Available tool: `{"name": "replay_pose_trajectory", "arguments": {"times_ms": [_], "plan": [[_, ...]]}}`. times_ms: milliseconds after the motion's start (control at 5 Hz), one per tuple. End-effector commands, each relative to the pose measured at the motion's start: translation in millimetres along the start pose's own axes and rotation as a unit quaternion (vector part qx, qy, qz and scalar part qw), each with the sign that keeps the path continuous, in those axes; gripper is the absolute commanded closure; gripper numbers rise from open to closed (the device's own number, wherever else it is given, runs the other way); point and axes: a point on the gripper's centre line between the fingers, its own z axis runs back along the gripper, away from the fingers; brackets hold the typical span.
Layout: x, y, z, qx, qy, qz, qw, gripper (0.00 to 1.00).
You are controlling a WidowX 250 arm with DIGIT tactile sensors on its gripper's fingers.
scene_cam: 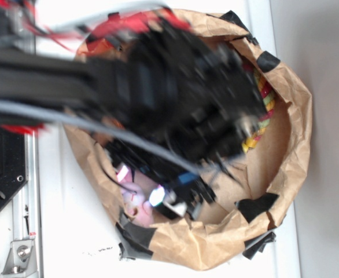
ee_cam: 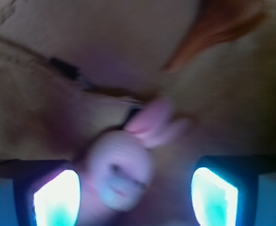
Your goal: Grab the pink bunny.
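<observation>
Arm [scene_cam: 158,87] is reaching in from the left, blurred, hanging over a brown paper bin [scene_cam: 291,145] patched with black tape [scene_cam: 256,205], sitting on a white table [scene_cam: 71,231]. Gripper [scene_cam: 158,197] is pointing down into the bin's lower-left corner. Pink bunny [scene_cam: 136,204] is lying on the bin floor right there, against the paper wall, mostly hidden by the gripper from the exterior view.

Wrist view, blurry: pink bunny [ee_cam: 121,169] is sitting between the two glowing fingers [ee_cam: 58,197], pale face toward the camera, pink ears pointing up and to the right. It's closer to the left-of-frame finger, looking like it's touching or nearly touching it; a clear gap is showing on the other side. Gripper [ee_cam: 135,200] jaws are standing wide apart, not clamping anything.

A red-yellow-green striped thing [scene_cam: 265,113] is peeking out past the arm at the bin's right side. An orange smear [ee_cam: 213,33] is showing upper right in the wrist view, too blurred to identify.
</observation>
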Motion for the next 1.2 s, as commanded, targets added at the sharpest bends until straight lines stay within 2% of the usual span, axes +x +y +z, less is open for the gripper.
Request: {"name": "replay_pose_trajectory", "arguments": {"times_ms": [0,200,600,800,1000], "plan": [[-11,-13,-20,-0.009,0.056,-0.011,0.998,0.0],[-16,-10,-33,0.007,0.091,-0.02,0.996,1.0],[-25,5,-24,-0.018,0.081,-0.04,0.996,1.0],[-19,8,-16,-0.063,0.028,-0.098,0.993,1.0],[-2,-5,-1,-0.115,-0.059,-0.193,0.973,1.0]]}}
